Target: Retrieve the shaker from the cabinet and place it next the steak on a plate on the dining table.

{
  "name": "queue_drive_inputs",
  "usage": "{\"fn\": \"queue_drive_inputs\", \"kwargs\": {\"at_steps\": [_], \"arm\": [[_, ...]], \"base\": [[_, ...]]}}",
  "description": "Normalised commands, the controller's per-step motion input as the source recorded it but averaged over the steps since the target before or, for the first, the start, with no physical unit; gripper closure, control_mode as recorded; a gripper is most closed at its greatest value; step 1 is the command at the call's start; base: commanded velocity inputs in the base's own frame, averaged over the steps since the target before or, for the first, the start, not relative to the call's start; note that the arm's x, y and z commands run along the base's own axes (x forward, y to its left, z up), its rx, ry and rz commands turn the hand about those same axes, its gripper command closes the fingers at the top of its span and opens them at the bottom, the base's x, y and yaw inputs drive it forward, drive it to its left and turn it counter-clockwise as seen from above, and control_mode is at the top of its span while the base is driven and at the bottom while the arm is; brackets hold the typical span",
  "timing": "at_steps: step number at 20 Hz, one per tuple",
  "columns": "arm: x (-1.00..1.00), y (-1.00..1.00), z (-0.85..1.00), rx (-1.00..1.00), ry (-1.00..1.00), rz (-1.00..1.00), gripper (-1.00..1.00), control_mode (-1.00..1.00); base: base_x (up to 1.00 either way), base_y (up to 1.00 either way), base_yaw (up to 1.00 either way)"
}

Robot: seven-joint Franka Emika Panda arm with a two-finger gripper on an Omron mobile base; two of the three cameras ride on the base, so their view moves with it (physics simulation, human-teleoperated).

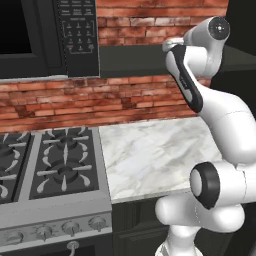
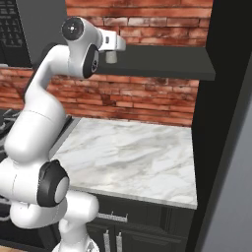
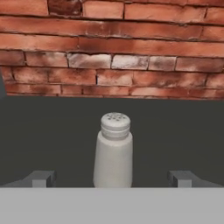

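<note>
End effector [image 3: 113, 178] wide open, fingertips [image 3: 41, 178] flanking upright shaker [image 3: 113, 153] on cabinet shelf [image 3: 52, 135]; looks light, rigid, probably slick, so pinch mid-body below cap.

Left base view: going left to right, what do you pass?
Microwave → its keypad → gas stove → marble counter → white robot arm.

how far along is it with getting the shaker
Done: the arm has reached up to the cabinet shelf and lined up on the shaker. In hand: the tool is open, a fingertip on either side of the upright shaker, nothing gripped yet. Left: closing on it, lifting it out, and carrying it to the plate.
</note>
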Motion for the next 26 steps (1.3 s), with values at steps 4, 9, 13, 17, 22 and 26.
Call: {"fn": "queue_drive_inputs", "kwargs": {"at_steps": [4,9,13,17,22,26], "arm": [[0.16,0.00,0.00,0.00,0.00,0.00,-1.00,-1.00],[0.17,-0.02,0.00,0.00,0.00,0.00,-1.00,-1.00],[0.14,-0.06,0.00,0.00,0.00,0.00,-1.00,-1.00],[0.09,-0.07,0.00,0.00,0.00,0.00,-1.00,-1.00],[0.06,-0.06,-0.01,0.01,0.00,0.00,-1.00,-1.00],[0.01,0.00,-0.11,0.01,0.00,0.00,-1.00,-1.00]], "base": [[0.00,0.00,0.00],[0.00,0.00,0.00],[0.00,0.00,0.00],[0.00,0.00,0.00],[0.00,0.00,0.00],[0.00,0.00,0.00]]}}
